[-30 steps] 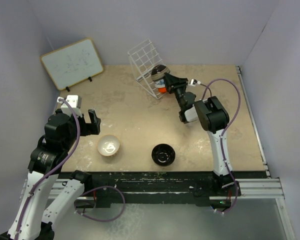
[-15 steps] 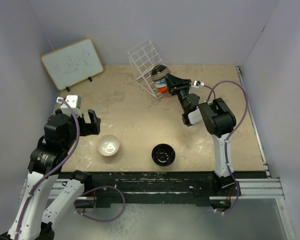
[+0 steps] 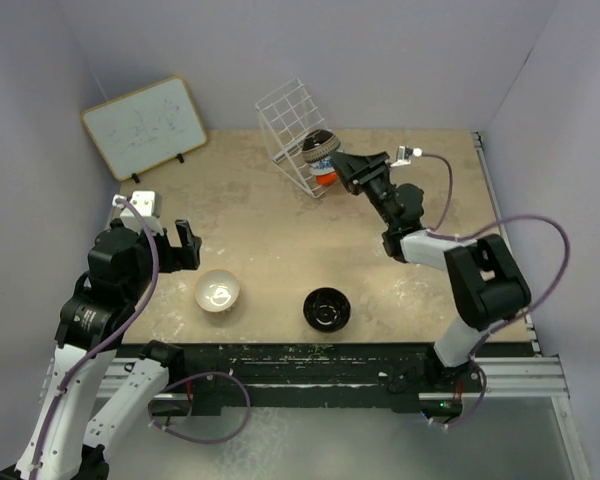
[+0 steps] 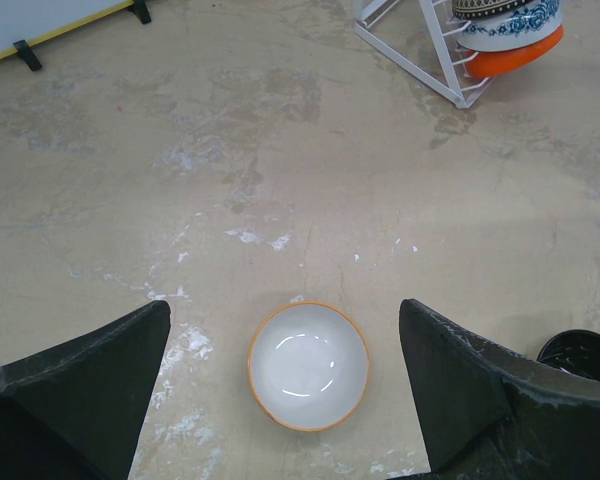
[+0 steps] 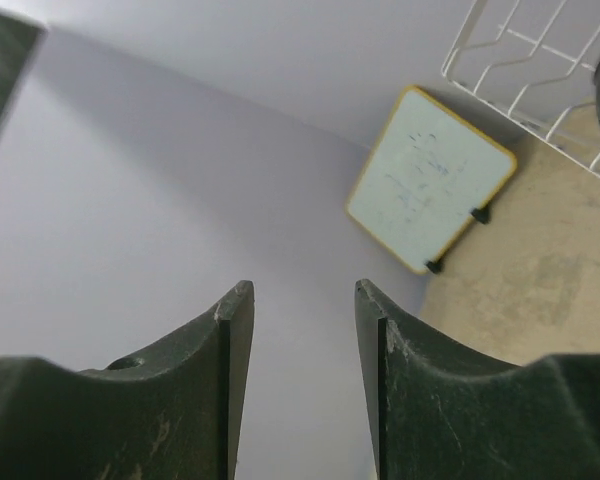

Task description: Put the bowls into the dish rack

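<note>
- Beige, mottled worktop [image 3: 260,230] enclosed by lilac walls; a whiteboard [image 3: 145,125] leans at the far left corner.
- Tilted wire rack [image 3: 285,110] stands just beside the right end effector [image 3: 348,168]. It holds stacked bowls [image 3: 321,165], a blue-patterned one against an orange one.
- Right end effector: fingers slightly parted, gripping nothing.
- Left end effector [image 4: 285,305]: spread wide, empty, above the pale bowl [image 4: 308,366], with the black bowl [image 3: 326,308] off to its right.

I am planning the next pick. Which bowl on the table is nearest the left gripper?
The pale bowl with the orange-brown rim, seen between the open fingers of the left gripper in its wrist view. The black bowl lies farther right.
</note>
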Controlling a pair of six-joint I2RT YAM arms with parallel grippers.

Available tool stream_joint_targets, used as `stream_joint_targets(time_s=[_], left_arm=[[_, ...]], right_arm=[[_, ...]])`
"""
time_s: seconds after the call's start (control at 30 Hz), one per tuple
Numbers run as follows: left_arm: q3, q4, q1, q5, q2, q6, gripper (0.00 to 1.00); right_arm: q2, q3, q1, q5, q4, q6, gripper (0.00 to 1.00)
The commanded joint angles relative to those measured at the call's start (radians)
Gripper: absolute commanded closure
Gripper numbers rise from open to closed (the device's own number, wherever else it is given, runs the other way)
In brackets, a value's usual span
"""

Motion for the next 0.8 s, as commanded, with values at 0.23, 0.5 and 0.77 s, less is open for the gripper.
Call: stream_joint_targets(time_s=[0.23,0.5,0.77], left_arm=[[0.048,0.013,0.007,-0.021,-0.029,0.005,0.01],[0.044,0.017,0.006,-0.017,-0.036,-0.002,0.01],[0.051,0.037,0.005,0.002,-0.016,0.002,0.01]], right_arm=[[-0.424,0.191,0.300,0.074,-1.298,-0.875,0.46],[-0.464,0.259,0.572,0.314,-1.787,-0.946,0.45],[-0.334,0.269,0.824,0.396,-1.904,-0.848,0.45]])
